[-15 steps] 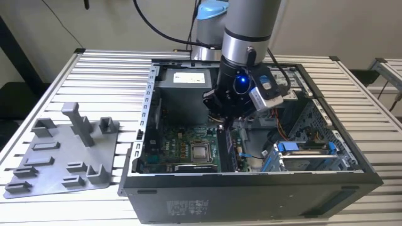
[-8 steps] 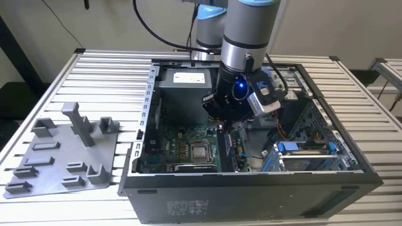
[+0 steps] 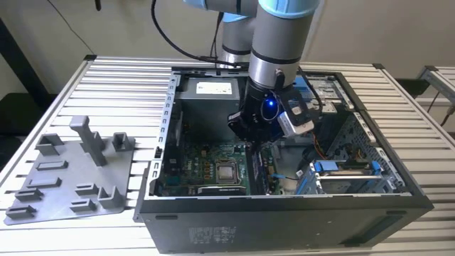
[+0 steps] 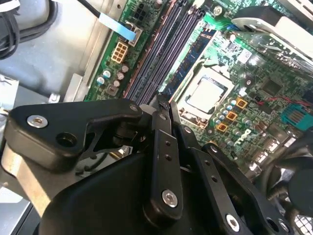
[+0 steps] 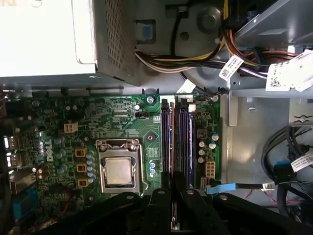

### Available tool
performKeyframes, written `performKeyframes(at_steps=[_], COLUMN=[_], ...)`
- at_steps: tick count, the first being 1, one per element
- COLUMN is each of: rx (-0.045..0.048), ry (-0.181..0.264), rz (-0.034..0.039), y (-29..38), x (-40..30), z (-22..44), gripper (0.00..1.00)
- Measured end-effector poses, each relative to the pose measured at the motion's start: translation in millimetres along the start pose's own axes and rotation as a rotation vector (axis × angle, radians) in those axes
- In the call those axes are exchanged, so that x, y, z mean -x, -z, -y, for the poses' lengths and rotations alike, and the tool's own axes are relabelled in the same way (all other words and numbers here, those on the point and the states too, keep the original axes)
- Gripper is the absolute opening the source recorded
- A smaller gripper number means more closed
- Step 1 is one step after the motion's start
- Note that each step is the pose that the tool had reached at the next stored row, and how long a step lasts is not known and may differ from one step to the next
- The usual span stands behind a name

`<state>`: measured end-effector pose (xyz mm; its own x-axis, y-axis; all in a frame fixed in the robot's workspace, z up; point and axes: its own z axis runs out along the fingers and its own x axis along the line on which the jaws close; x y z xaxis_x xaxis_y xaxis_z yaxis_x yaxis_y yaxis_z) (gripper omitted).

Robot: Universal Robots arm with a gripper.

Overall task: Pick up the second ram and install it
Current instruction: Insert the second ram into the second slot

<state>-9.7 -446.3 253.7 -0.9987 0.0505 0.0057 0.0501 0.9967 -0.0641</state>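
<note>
Exterior view: we see the PC case lying open side up on the slatted worktop. The grey fixture tray sits just beside it on the exterior view's left. In the case are the motherboard with its CPU socket, the power supply at the far wall, and the drive cage on the exterior view's right. The arm comes in through the open side. The end effector sits low between power supply and drive cage, over the strip beside the socket. Case walls ring it, and the drive cage is near.

Second wrist view: the second ram is held on edge above the slots, with its flat face and chips toward us. The memory slots run parallel on its far side, then a white connector. The end effector tip meets the ram's top edge.

First wrist view: here we get the ram edge-on, a thin dark line running out from between the fingers. The end effector is narrow, pinched on the ram. The power supply and a cable bundle lie beyond the slots' far end. Past the board edge there is a grey case panel with a blue cable crossing it.
</note>
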Motion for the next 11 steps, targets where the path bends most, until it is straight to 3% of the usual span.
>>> performKeyframes(at_steps=[5,11], rx=[-0.0005,-0.0006], ry=[0.001,0.002], rz=[-0.0093,-0.0099], y=[-5.9,-7.8], x=[0.0,0.1], z=[-0.1,-0.3], gripper=[0.14,0.14])
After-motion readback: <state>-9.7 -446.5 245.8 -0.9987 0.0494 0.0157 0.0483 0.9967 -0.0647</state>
